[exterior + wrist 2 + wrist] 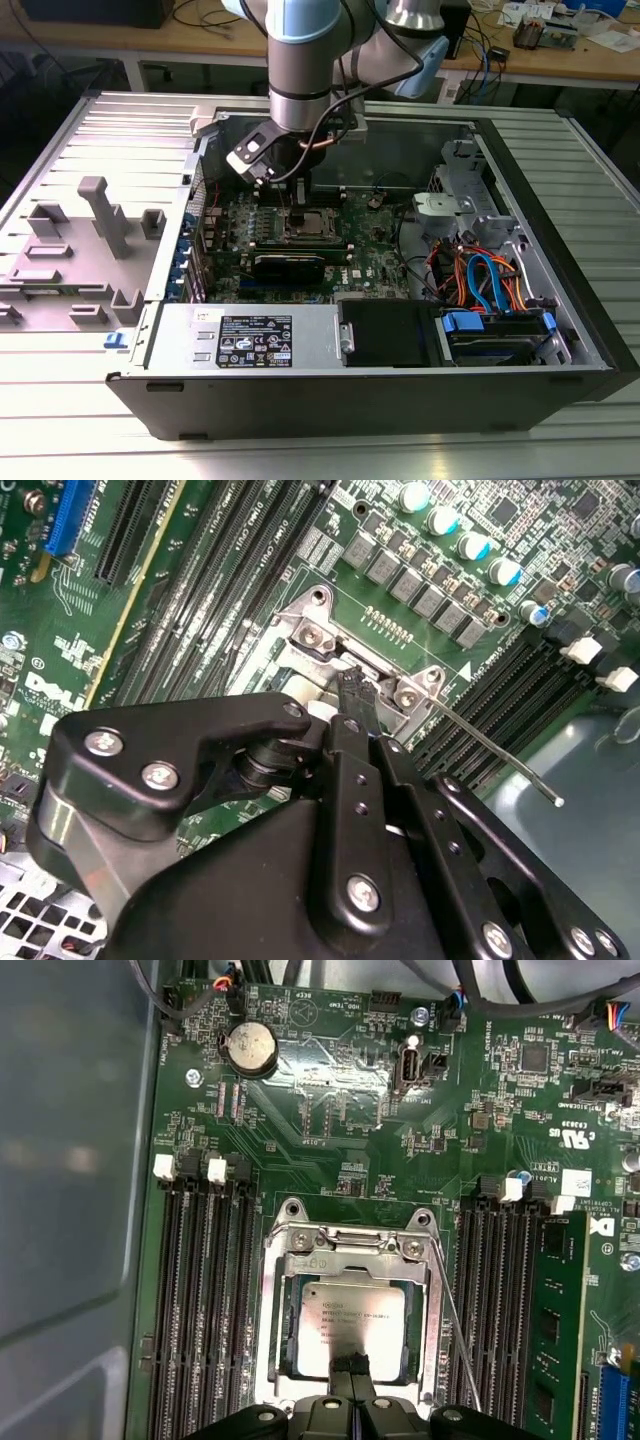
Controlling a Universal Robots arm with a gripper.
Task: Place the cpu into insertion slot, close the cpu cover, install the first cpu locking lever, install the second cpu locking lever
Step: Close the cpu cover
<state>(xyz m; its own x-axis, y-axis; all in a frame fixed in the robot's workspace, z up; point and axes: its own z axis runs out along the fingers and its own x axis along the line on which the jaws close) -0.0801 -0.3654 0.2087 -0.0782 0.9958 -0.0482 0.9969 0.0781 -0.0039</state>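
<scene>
Operator: Cpu (350,1325) position?

Observer: Seated flat in the slot (308,222). On the exterior view the slot sits at about 11 o'clock from frame centre, inside the open case (560,230) on the ribbed counter (320,455). In the first wrist view the cover (272,1330) lies down around the cpu, and the chip top shows through its window.

Operator: Hand (351,1368)?

Observer: Fingers pressed together, nothing pinched between them. The tips are at the cpu's edge, touching or just above; cannot tell which. One lever (458,1330), a thin wire rod, runs between the slot and the memory slots (500,1310). In the second wrist view its free end reaches out across those slots. It looks unhooked, but that is a judgement only.

Operator: Handling notes?

Observer: All judgement.
- Cpu: light, rigid, fragile. The dull silver-grey top is smooth and likely slippery. Take it by opposite edges, never by the underside.
- Cover: thin stamped sheet, bright, probably springy with hard edges. Press on the rim, not through the window.
- Lever: stiff spring wire that should push back under load. Best taken near the free end, where leverage is greatest.
- Board (330,1110): matte green and crowded with small parts, so a slip of the hand could scrape them.
</scene>
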